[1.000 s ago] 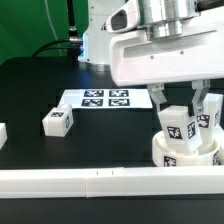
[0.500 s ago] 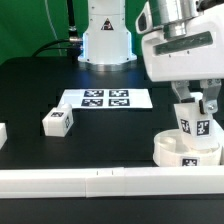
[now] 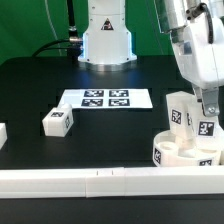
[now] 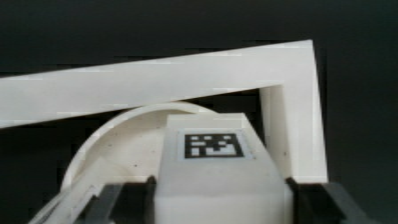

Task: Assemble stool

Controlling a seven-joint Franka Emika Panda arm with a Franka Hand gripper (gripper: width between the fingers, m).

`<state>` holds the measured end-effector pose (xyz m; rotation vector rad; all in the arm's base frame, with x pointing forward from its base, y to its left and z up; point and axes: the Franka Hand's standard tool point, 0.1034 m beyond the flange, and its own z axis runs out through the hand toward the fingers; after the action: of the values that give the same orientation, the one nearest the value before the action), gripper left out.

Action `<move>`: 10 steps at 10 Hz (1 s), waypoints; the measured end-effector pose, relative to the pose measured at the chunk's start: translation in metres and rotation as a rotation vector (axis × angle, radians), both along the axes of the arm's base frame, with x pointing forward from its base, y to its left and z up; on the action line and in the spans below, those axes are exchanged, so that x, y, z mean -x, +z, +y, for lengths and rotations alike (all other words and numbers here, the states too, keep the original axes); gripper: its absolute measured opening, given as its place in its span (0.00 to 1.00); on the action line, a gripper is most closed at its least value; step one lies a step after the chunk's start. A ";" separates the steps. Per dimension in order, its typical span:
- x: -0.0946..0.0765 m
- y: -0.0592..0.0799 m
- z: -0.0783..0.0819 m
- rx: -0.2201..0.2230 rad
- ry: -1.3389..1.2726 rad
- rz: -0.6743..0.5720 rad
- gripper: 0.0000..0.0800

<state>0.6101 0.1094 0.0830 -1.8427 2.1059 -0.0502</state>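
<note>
The exterior view's right edge cuts off part of the round white plastic seat disc (image 3: 172,157) and most of the white robot arm (image 3: 195,45). The arm's gripper (image 3: 206,108) shows there as light grey fingers (image 3: 198,98), clear against the white leg they hold. The wrist view crops the fingertips (image 4: 121,205) and hides the seat's sockets. Whether the gripped leg sits fully home cannot be told.

The arm comes down from above the seat disc with the gripper tilted somewhat off straight down. Its jaws stand narrow, clamped on a small white blocky tagged leg (image 3: 207,130) that is upright on the seat disc. A second white tagged leg (image 3: 180,112) stands upright on the disc just beside it. A third white leg (image 3: 57,121) lies on the table well apart from the seat disc, toward the exterior view's left. The marker board (image 3: 105,99) lies farther back than the seat disc. A long white rail (image 3: 90,180) runs just in front of the disc.
</note>
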 end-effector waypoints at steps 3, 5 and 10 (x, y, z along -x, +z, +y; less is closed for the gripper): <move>0.000 0.001 0.001 -0.021 -0.050 0.008 0.65; -0.006 0.019 0.000 -0.016 -0.003 -0.022 0.80; -0.011 0.034 0.001 0.037 0.173 -0.085 0.81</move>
<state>0.6207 0.1101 0.1174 -2.0000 1.8947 -0.1230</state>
